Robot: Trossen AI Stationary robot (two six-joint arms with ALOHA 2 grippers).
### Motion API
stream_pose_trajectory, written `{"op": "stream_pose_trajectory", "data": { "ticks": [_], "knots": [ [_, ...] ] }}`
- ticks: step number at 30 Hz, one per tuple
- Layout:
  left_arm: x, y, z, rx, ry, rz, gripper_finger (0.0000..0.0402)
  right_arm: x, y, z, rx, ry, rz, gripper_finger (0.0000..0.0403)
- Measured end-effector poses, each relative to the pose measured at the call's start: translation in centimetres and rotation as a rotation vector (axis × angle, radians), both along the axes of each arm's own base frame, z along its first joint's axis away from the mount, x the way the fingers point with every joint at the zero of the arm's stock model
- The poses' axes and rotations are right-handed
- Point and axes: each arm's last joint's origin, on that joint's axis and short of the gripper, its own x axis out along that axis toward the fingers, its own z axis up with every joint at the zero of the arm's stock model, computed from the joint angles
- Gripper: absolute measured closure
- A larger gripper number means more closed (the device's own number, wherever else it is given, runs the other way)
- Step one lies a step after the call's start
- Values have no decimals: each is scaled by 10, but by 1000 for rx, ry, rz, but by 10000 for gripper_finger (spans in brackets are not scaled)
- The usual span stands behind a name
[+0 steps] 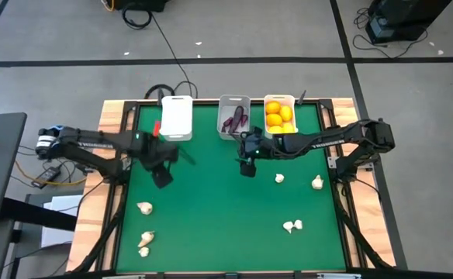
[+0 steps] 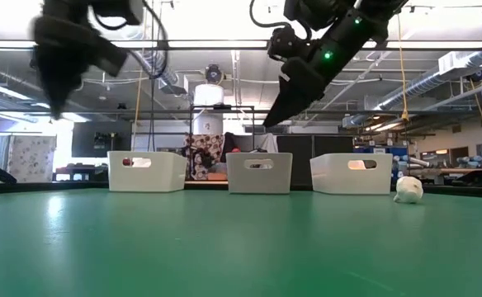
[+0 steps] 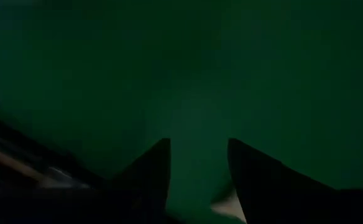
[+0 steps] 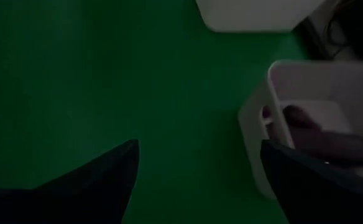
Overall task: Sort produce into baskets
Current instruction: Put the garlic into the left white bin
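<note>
Three bins stand along the far edge. The white bin (image 1: 176, 116) is on the left. The greyish bin (image 1: 234, 116) holds dark purple eggplants (image 1: 235, 120). The white bin (image 1: 279, 115) on the right holds yellow-orange citrus (image 1: 280, 116). Garlic bulbs lie on the green mat near the left (image 1: 143, 207) and on the right (image 1: 279, 178). My left gripper (image 1: 163, 177) is open above the mat, near the white left bin. My right gripper (image 1: 247, 167) is open and empty above the mat, just near of the greyish bin (image 4: 306, 124). A small pale patch (image 3: 226, 206) shows low between the left fingers; what it is cannot be told.
More garlic lies at the near left (image 1: 146, 244), at the right edge (image 1: 316, 183) and at the near right (image 1: 292, 225). One bulb shows in the low view (image 2: 408, 188). The mat's middle (image 1: 219, 209) is bare. Wooden table borders run along both sides.
</note>
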Motion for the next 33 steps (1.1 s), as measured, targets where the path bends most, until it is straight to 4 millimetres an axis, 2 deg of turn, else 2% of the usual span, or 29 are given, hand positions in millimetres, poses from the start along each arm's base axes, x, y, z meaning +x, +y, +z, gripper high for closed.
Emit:
{"op": "stream_pose_trajectory", "data": {
  "ticks": [7, 13, 19, 25, 33],
  "knots": [
    [-9, -59, -28, -153, 40, 35, 237, 3, -17, 22, -88, -41, 30, 57],
    [-13, -89, -42, -205, -14, 67, 229, 7, -33, 36, -111, -96, 38, 57],
    [-25, -98, -57, -180, 39, 154, 182, 8, -46, 40, -80, -169, 56, 57],
    [-33, -107, -65, -213, 76, 176, 128, 10, -51, 44, -55, -217, 86, 57],
    [-42, -112, -81, -189, 83, 157, 123, 12, -51, 48, -45, -273, 117, 57]
  ]
}}
